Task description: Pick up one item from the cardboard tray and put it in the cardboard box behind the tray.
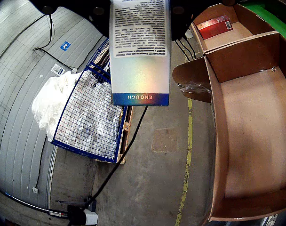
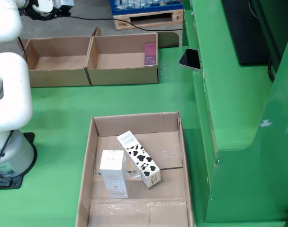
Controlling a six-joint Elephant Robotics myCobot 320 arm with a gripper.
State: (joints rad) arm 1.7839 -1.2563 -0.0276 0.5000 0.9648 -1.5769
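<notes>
In the wrist view a white carton with a blue lower band reading ENOUGH (image 1: 140,52) hangs from my gripper (image 1: 140,4), which is shut on its top end; the fingers are mostly out of frame. It hangs left of the empty cardboard box (image 1: 256,141), over the floor. The fixed view has my gripper (image 2: 47,7) at the top left, beyond the left box (image 2: 56,78). The right box (image 2: 122,75) holds a red carton (image 2: 150,53), also seen as the red carton (image 1: 220,26). In the cardboard tray (image 2: 134,122) lie a white carton (image 2: 113,172) and a cow-patterned carton (image 2: 139,158).
The white arm base (image 2: 6,118) stands left of the tray. A phone (image 2: 190,59) lies on the raised green ledge at right. Beyond the table are a blue wire cage of plastic bags (image 1: 89,113), a pallet (image 2: 146,19) and floor cables (image 1: 129,141).
</notes>
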